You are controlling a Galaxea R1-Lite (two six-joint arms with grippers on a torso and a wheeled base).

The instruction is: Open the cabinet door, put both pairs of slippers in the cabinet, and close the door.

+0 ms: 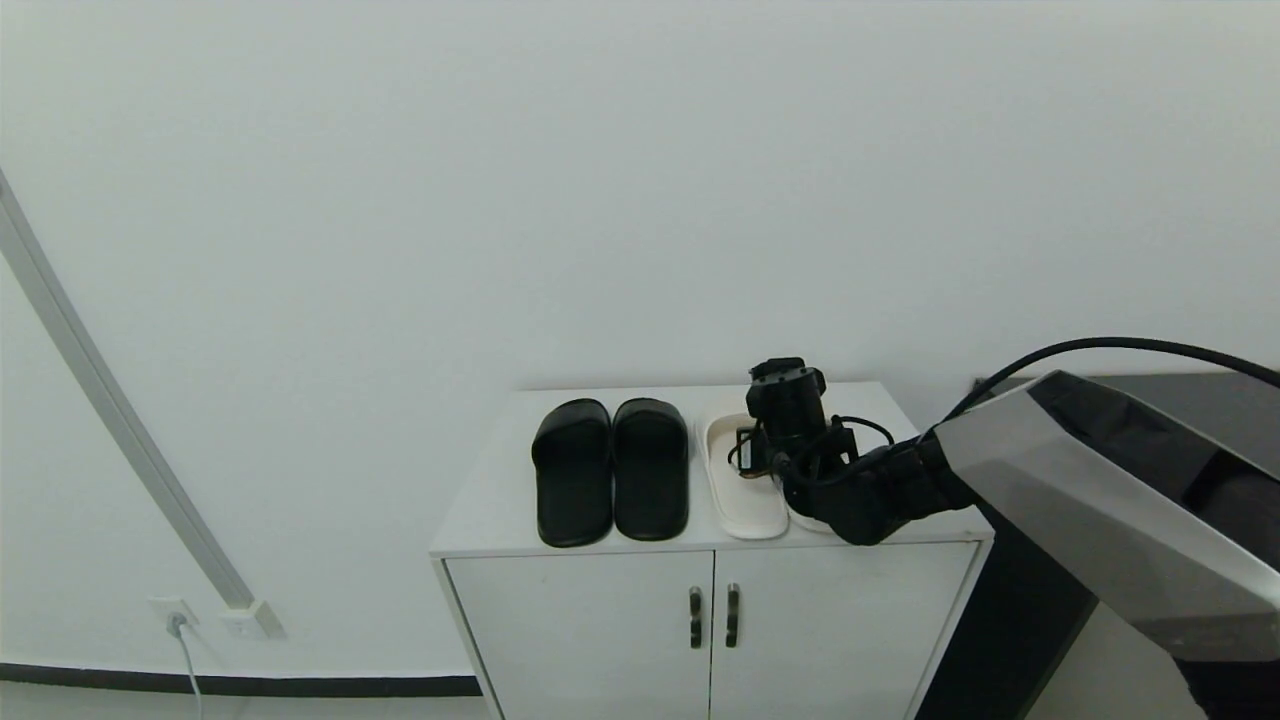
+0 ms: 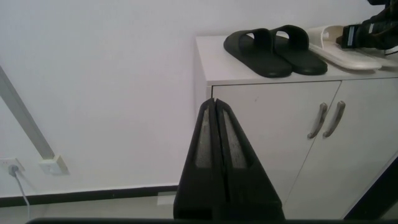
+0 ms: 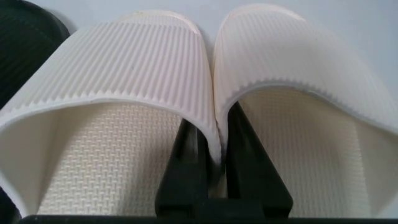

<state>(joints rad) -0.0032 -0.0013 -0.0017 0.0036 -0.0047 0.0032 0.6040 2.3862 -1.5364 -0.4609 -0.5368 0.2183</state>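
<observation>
A white cabinet (image 1: 590,600) stands against the wall with both doors shut and two dark handles (image 1: 712,615) at the middle seam. On its top lie a pair of black slippers (image 1: 610,470) on the left and a pair of white slippers (image 1: 742,495) on the right. My right gripper (image 1: 757,452) is down on the white pair. In the right wrist view one finger sits inside each white slipper (image 3: 124,93), and the right gripper (image 3: 214,155) is shut on their touching inner strap edges. My left gripper (image 2: 214,104) hangs shut and empty, off to the cabinet's (image 2: 261,124) left, a little above the level of its top.
A wall rises right behind the cabinet. A slanted white conduit (image 1: 110,400) and a socket with a cable (image 1: 172,615) are on the wall at lower left. A dark surface (image 1: 1180,385) adjoins the cabinet's right side.
</observation>
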